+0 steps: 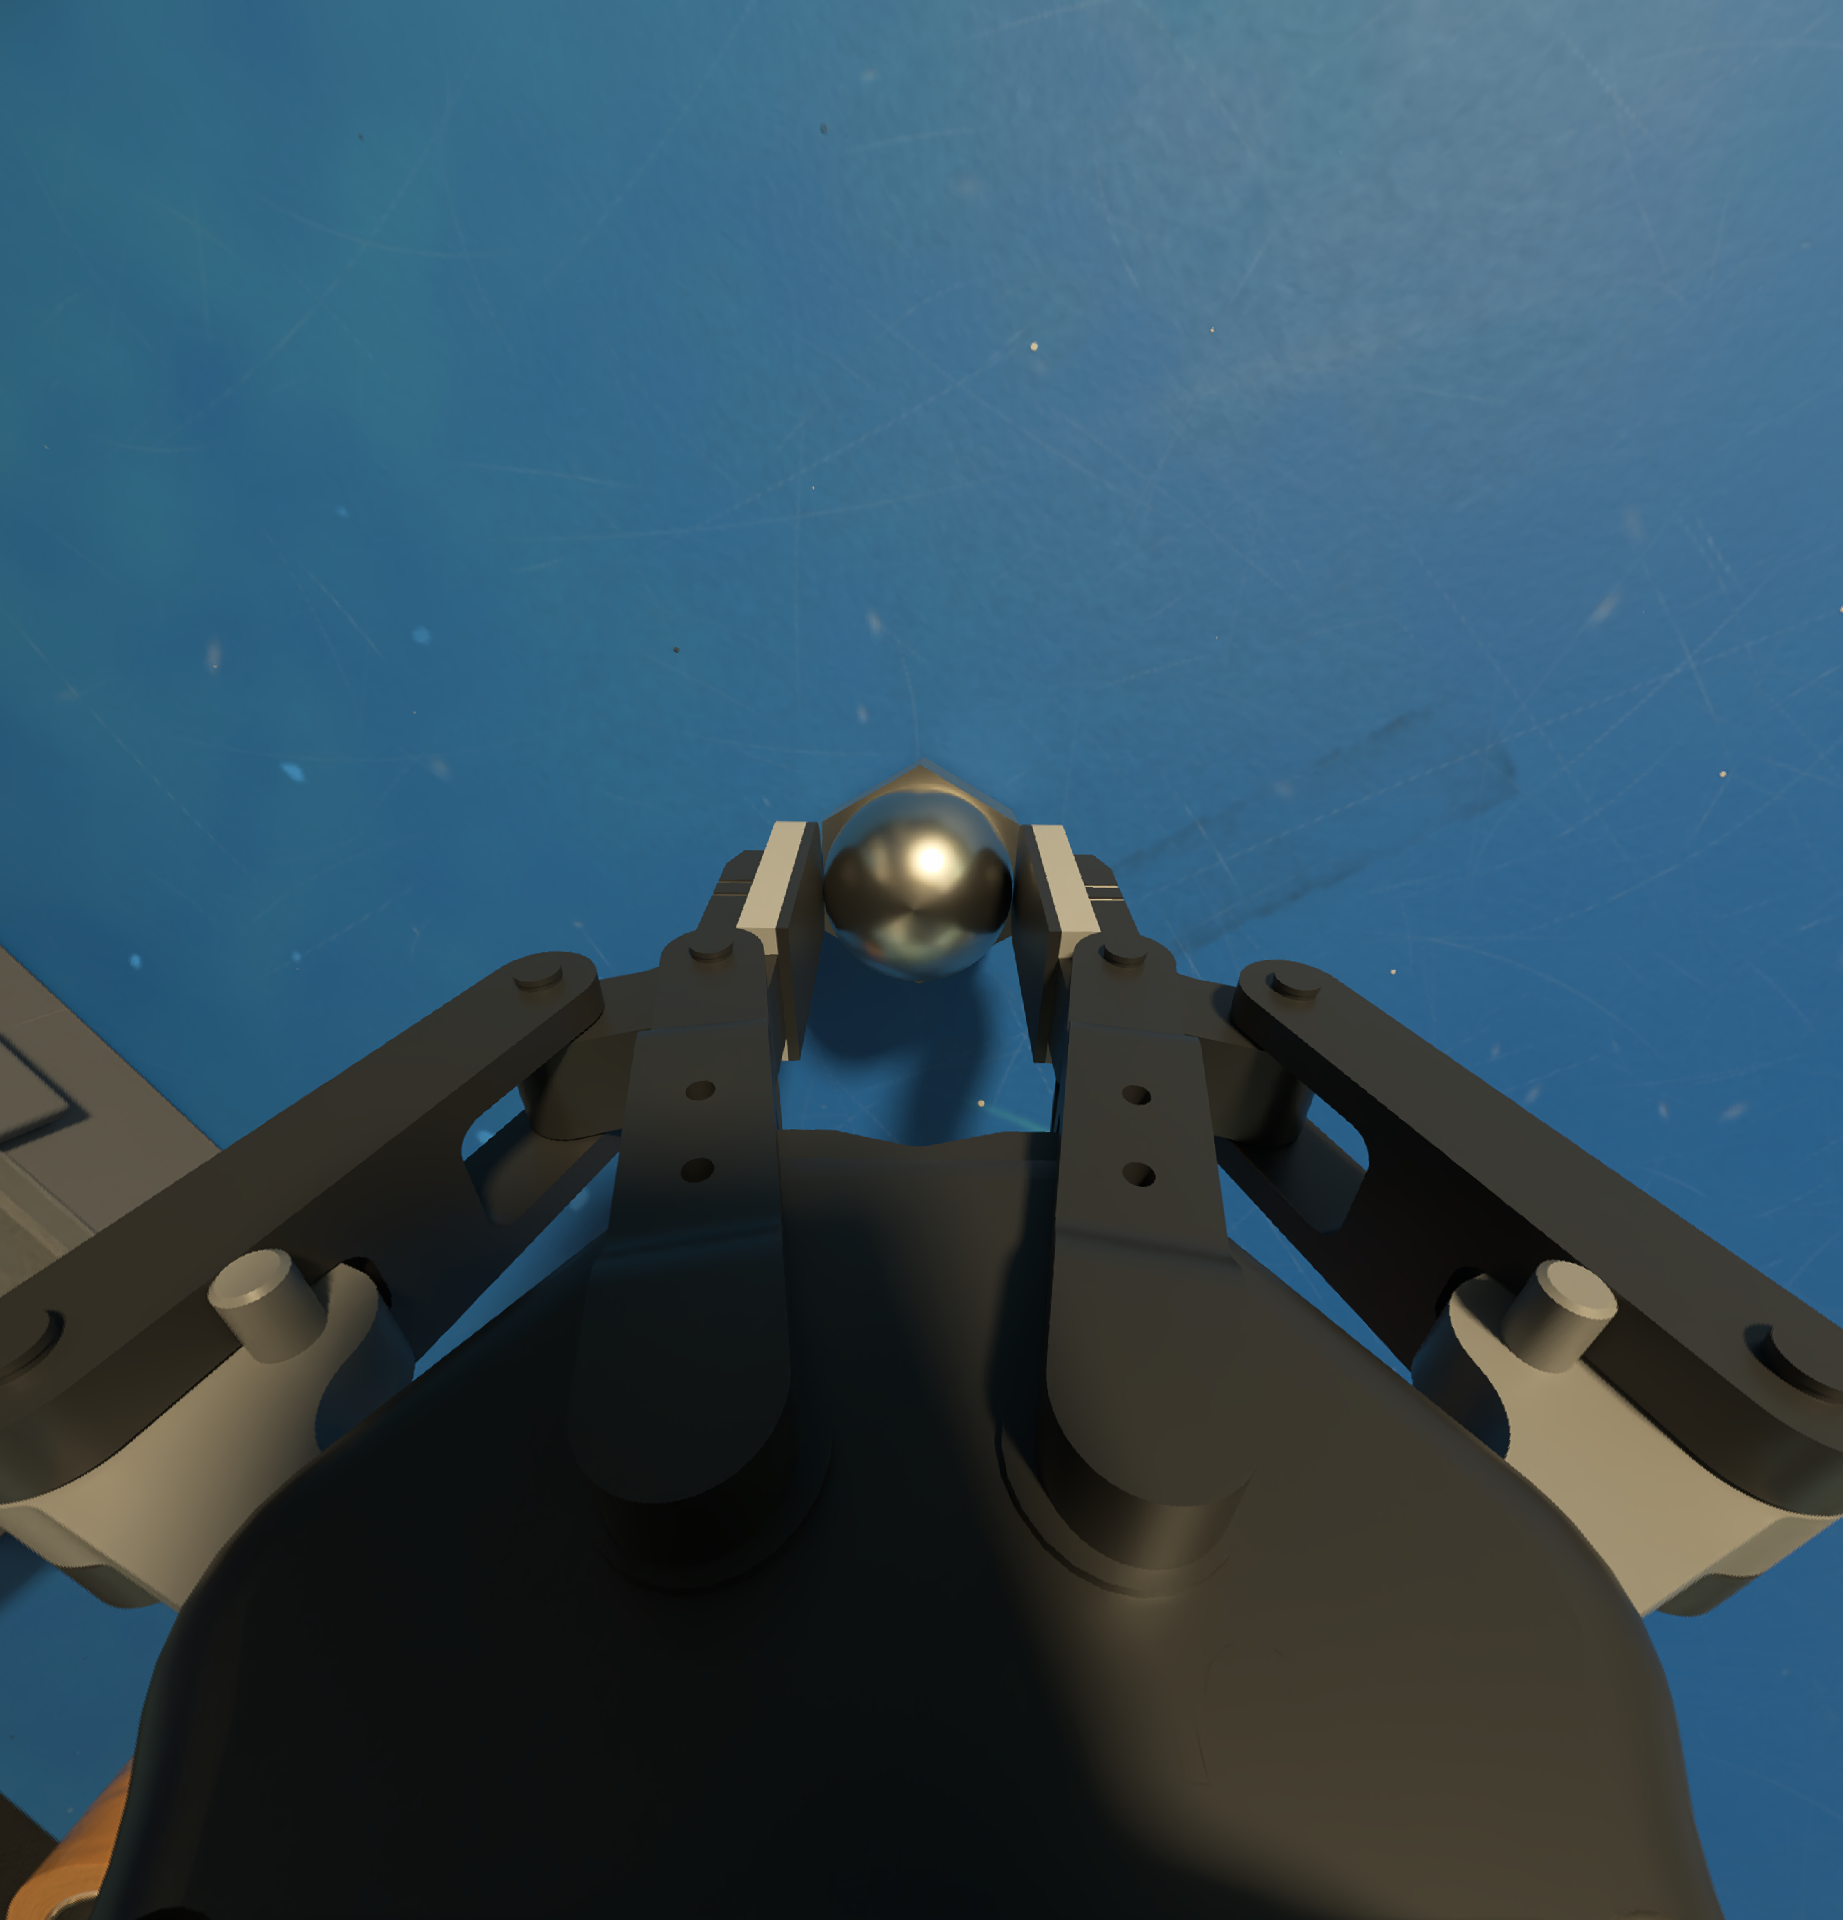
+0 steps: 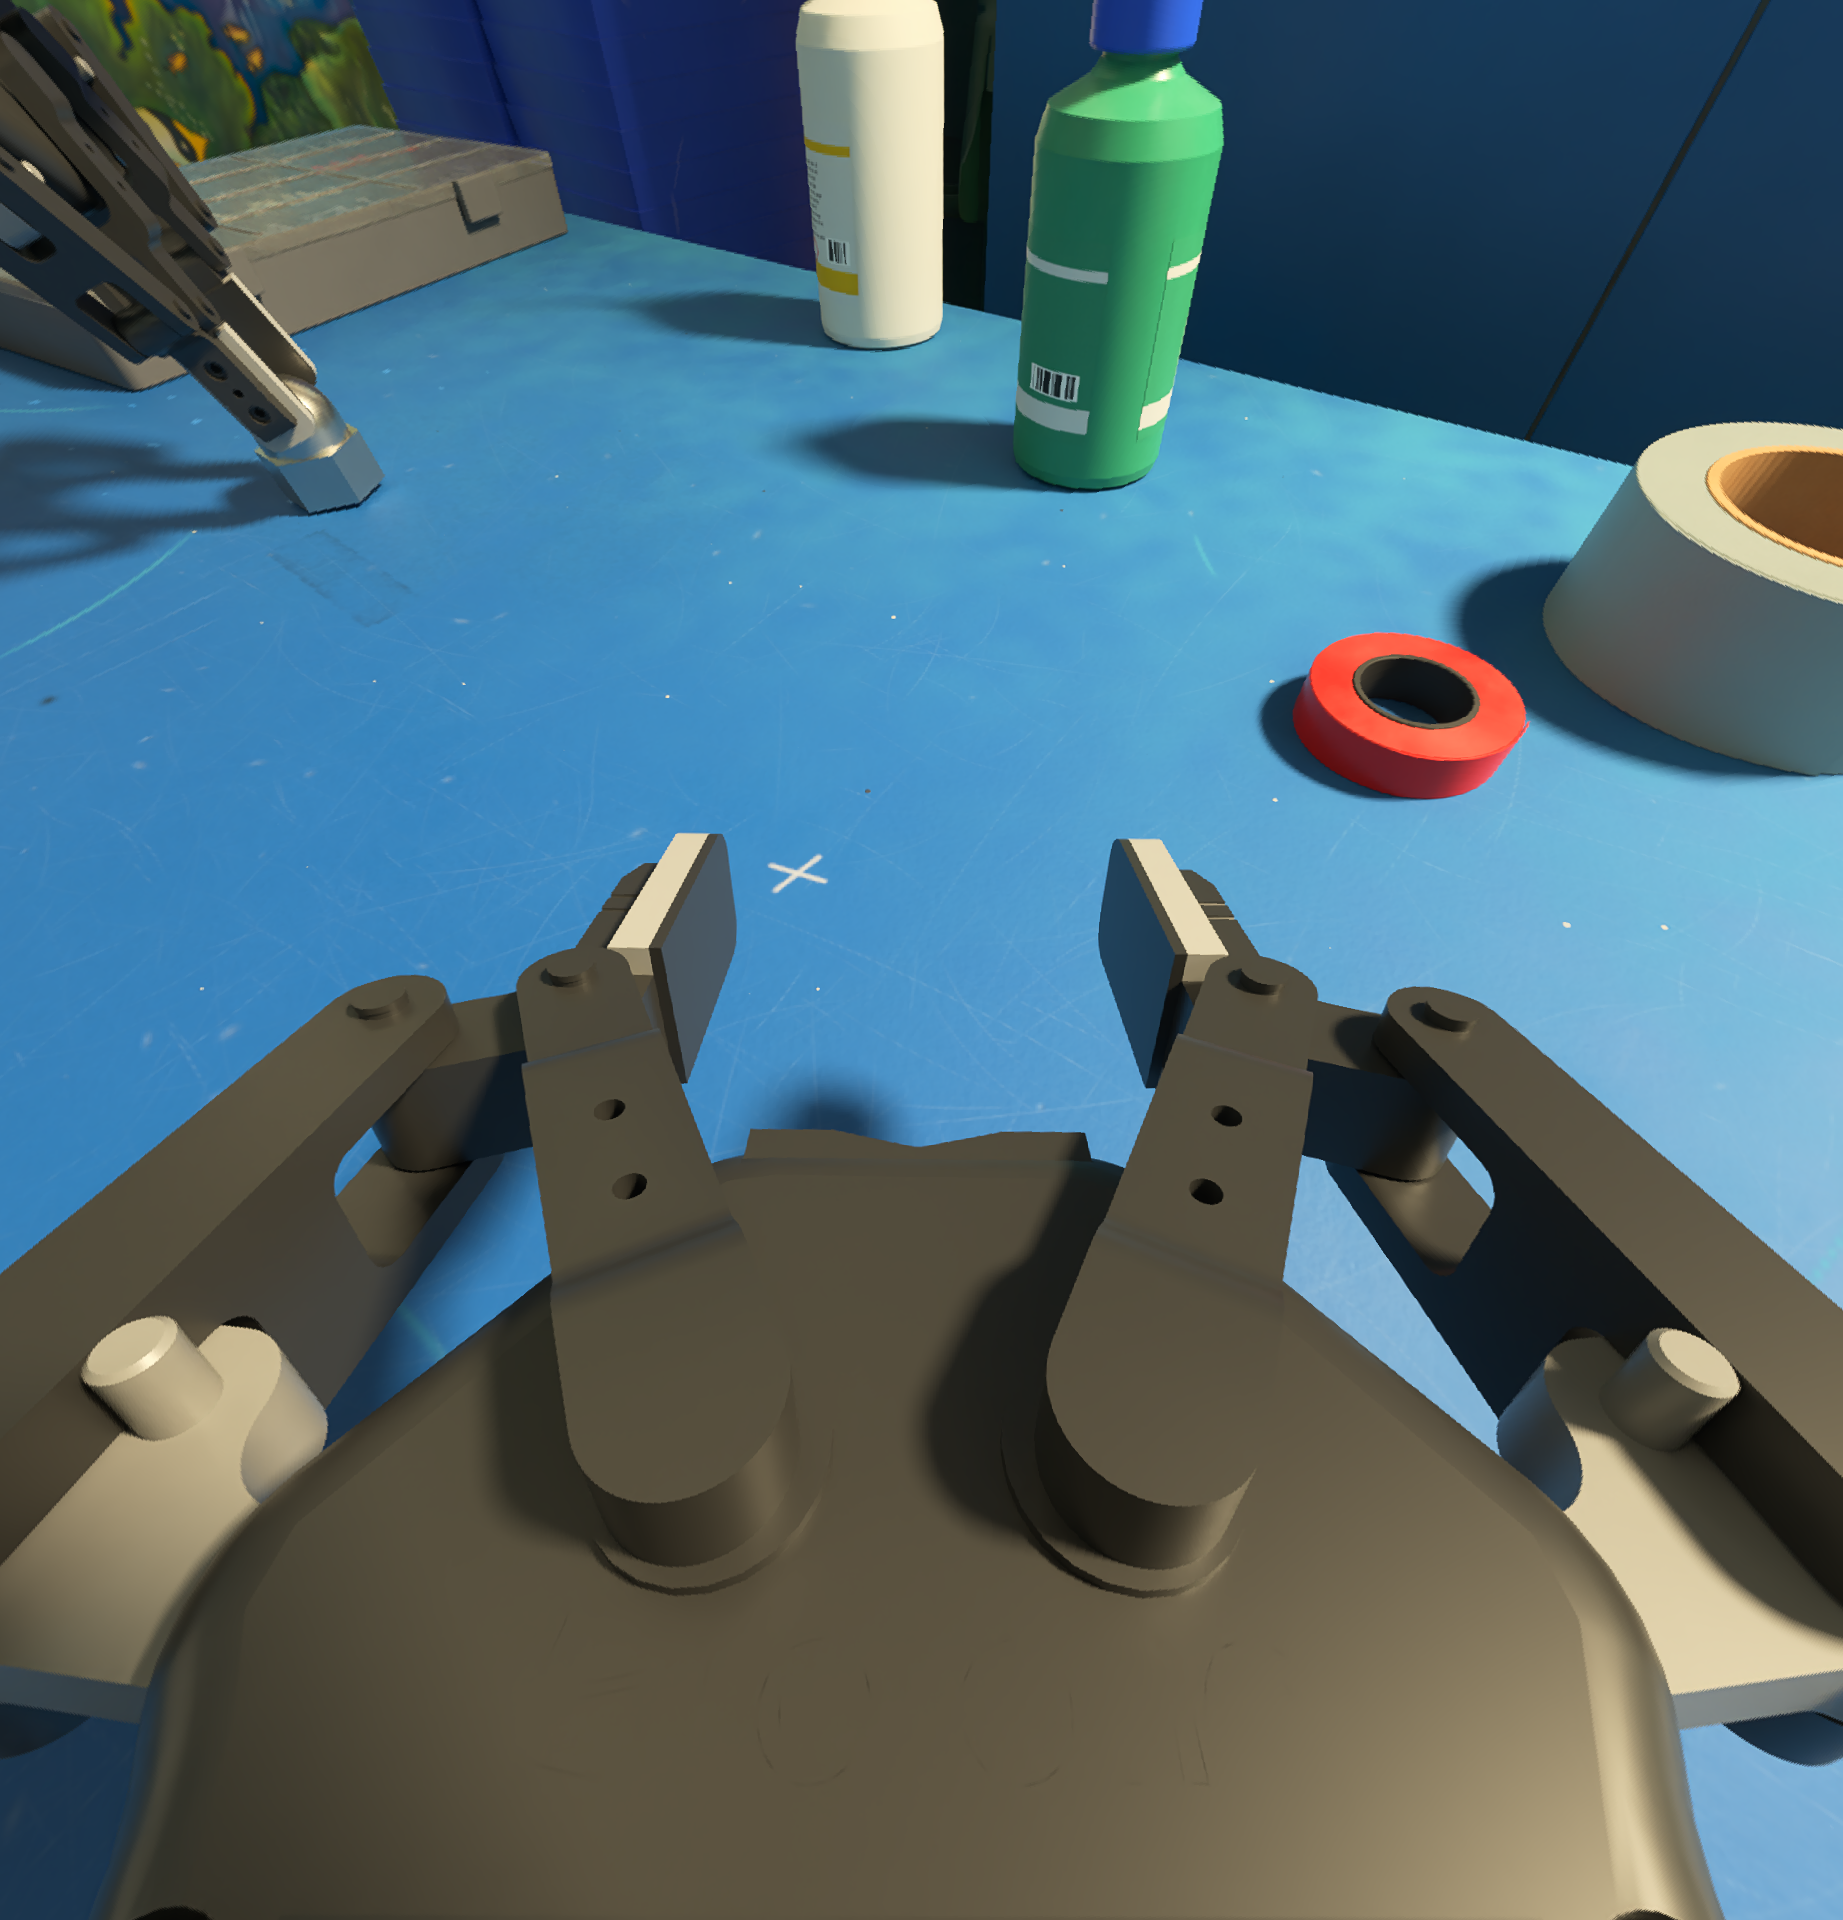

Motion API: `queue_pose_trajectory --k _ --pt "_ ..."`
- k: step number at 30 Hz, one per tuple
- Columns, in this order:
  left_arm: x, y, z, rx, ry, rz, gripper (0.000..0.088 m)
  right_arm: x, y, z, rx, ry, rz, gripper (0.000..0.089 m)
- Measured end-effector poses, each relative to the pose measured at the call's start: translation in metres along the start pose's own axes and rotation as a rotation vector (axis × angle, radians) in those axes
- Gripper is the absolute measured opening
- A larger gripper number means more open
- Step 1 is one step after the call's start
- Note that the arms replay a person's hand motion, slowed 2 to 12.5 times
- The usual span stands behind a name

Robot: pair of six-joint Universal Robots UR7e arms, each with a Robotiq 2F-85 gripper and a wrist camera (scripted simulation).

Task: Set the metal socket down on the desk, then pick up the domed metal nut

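1. Left gripper (image 1: 919, 894), centre of your left wrist view, is clamped on the domed metal nut (image 1: 917, 883), pads on its sides.
2. In the right wrist view's upper left, the nut (image 2: 327, 457) appears to touch the desk (image 2: 688, 644). No socket is visible.
3. Judged step: the pick-up. Next, lift straight.
4. Right gripper (image 2: 917, 935) hangs spread and empty, lower centre.

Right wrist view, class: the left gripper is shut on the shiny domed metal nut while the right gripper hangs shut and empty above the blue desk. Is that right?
Not quite. The right gripper is open, not shut: the right wrist view shows its jaws wide apart and empty above the blue desk. The left gripper is indeed shut on the shiny domed metal nut.
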State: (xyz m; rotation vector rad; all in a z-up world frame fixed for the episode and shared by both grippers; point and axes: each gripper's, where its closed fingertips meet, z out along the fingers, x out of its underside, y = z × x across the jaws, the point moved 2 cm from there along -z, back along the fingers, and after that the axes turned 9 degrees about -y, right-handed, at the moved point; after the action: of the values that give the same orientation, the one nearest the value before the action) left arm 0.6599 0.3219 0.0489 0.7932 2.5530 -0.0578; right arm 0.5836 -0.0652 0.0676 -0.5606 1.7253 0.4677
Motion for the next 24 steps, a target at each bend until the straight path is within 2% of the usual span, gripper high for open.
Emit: queue_pose_trajectory --k 13,24 --pt "-0.010 0.007 -0.006 -0.061 -0.112 -0.017 0.0334 0.001 0.002 0.000 -0.005 0.005 -0.015 0.0627" --pt "-0.033 -0.002 -0.020 -0.015 -0.278 -0.070 0.0334 0.000 0.003 0.000 -0.008 0.002 -0.022 0.0626"
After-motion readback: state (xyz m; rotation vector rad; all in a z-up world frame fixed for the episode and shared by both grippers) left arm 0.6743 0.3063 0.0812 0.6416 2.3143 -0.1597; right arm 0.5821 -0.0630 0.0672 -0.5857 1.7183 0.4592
